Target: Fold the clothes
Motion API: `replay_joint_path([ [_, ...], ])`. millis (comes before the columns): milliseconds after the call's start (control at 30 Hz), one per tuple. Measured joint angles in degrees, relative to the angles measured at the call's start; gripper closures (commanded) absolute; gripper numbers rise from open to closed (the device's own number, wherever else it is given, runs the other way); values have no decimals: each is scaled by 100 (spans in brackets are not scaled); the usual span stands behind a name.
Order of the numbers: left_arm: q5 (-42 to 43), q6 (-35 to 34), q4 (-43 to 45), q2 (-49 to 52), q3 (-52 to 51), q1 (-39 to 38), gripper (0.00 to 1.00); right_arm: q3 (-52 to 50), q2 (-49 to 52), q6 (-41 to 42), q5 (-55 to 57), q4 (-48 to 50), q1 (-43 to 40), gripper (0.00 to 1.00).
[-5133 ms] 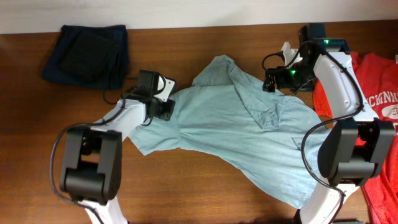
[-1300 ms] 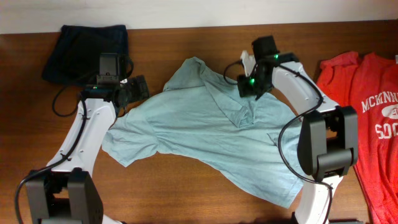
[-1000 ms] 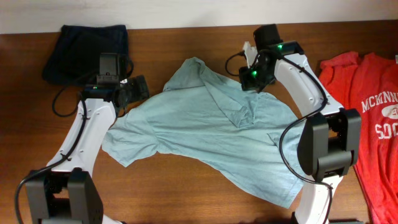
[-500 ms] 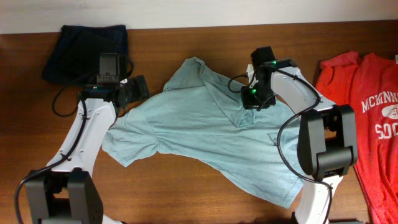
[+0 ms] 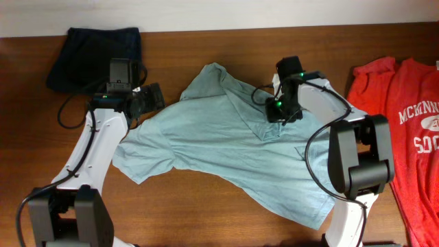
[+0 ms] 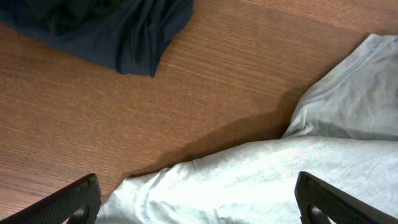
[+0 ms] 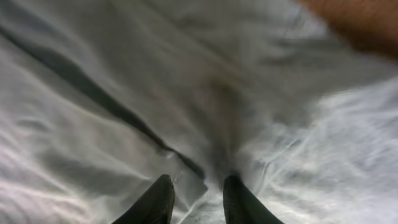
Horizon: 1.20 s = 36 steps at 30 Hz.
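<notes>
Over the right half of the pale grey-teal T-shirt (image 5: 226,144) we find the right gripper (image 7: 200,198), its two fingers (image 7: 163,200) parted by only a narrow gap and pointed down at rumpled cloth. Its wrist view is blurred, so we cannot tell whether the tips press the fabric or whether a fold sits between them. To the left, the left gripper (image 5: 153,97) is spread wide, its fingers at the two bottom corners of its wrist view with nothing gripped between them; it hovers at the shirt's left edge, where cloth gives way to bare wood.

We see the table (image 5: 206,219) bare on the near left, below the shirt's left sleeve, and along the far side up to the pale strip at its far edge. A dark navy garment (image 5: 96,58) lies bunched at the far left corner, near the left gripper and apart from the grey-teal shirt. A red T-shirt (image 5: 411,137) with white lettering lies at the right edge, parted from the grey-teal one by a band of wood.

The grey-teal shirt lies spread and creased across the middle, slanting from far left to near right. The right gripper stands over a ridge of folds right of the shirt's centre, the left one at its left border
</notes>
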Motion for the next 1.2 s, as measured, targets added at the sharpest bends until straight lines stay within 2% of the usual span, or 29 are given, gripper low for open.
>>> replay_joint_path([
  [200,0,0,0,0,0,0,1,-44,-7,37,-4,72,0,68],
  [300,0,0,0,0,0,0,1,-44,-7,48,-7,72,0,62],
  [433,0,0,0,0,0,0,1,-44,-11,59,-52,76,2,62],
  [600,0,0,0,0,0,0,1,-44,-11,63,-70,76,0,68],
  [767,0,0,0,0,0,0,1,-44,-9,59,-70,83,0,69],
  [1067,0,0,0,0,0,0,1,-48,-11,33,-151,96,2,56],
  [1200,0,0,0,0,0,0,1,-48,-11,-37,-181,105,2,55],
])
